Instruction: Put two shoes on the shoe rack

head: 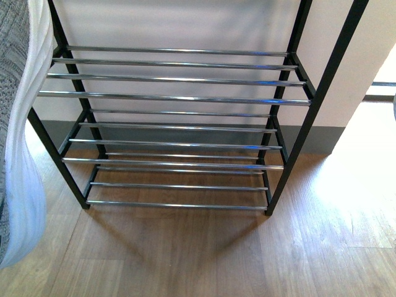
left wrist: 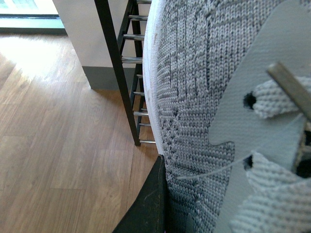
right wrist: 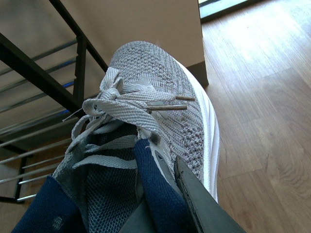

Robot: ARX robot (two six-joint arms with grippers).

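Note:
One grey sneaker with a white ridged sole hangs close to the camera at the far left of the front view. My left gripper is shut on its knit side; only one black finger shows. My right gripper is shut on the other grey sneaker, pinching its navy-lined collar between two dark fingers. That shoe's toe is off the floor, beside the rack's black post. The shoe rack stands straight ahead, and its chrome rod tiers hold nothing.
A pale wall with a grey skirting board runs behind the rack. Wooden floor spreads in front of it and to the right, where sunlight falls. A wall corner stands beside the rack's black post.

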